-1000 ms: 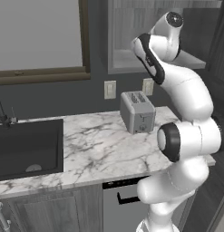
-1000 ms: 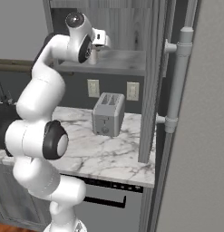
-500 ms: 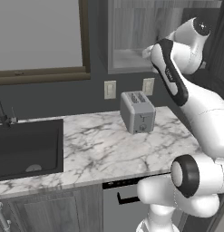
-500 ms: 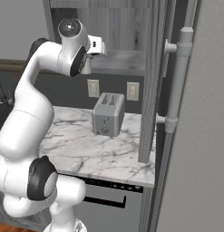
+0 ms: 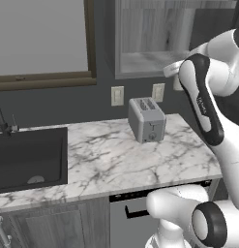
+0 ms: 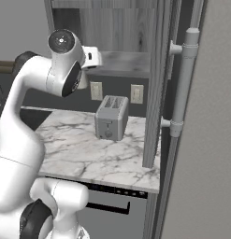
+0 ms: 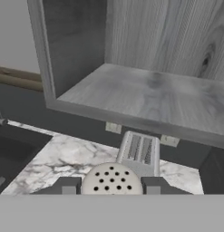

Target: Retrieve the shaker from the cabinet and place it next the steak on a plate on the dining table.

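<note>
The small cream cylindrical shaker (image 7: 112, 179), its perforated cap facing the hand camera, is pinched between the two dark fingers of the white arm's two-finger gripper (image 7: 112, 186), seen in the hand view. Ahead of and above the gripper, the open wall cabinet (image 7: 145, 90) with its pale grey wood-grain interior is seen, the shaker held clear of its shelf board. Below the gripper, a silver two-slot toaster (image 7: 139, 152) is stood on the white grey-veined marble counter (image 7: 54, 163).
</note>
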